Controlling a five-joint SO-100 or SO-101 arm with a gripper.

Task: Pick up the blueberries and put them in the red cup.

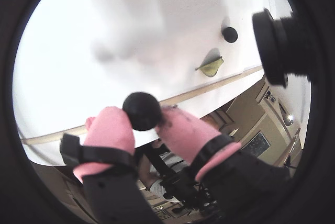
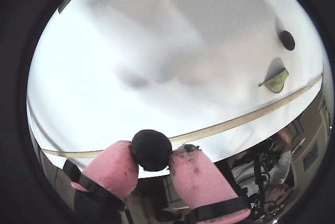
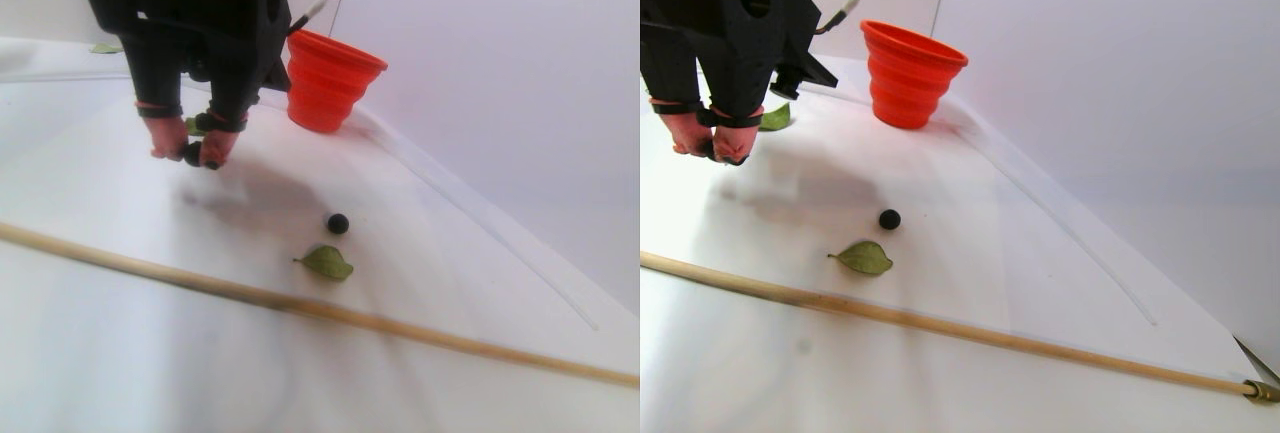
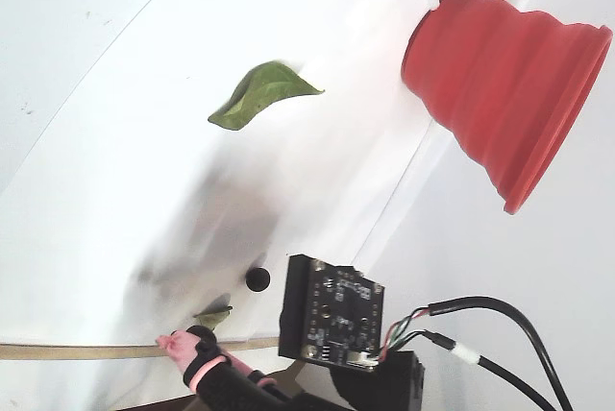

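Observation:
My gripper [image 1: 141, 120] is shut on one blueberry [image 1: 142, 111], pinched between the pink fingertips [image 2: 112, 166] above the white table; the stereo pair view shows the gripper [image 3: 192, 153] left of the red cup [image 3: 330, 81]. A second blueberry [image 3: 338, 223] lies loose on the table, also seen as a dark ball [image 1: 230, 34] at the upper right of both wrist views [image 2: 287, 40]. The red cup [image 4: 500, 94], ribbed and wide-rimmed, stands upright at the back by the wall. Its inside is hidden.
A green leaf [image 3: 328, 262] lies just in front of the loose berry, and another leaf [image 4: 259, 94] lies nearer the cup. A thin wooden stick [image 3: 300, 305] runs across the table in front. A black camera body [image 1: 277, 46] juts in at the right.

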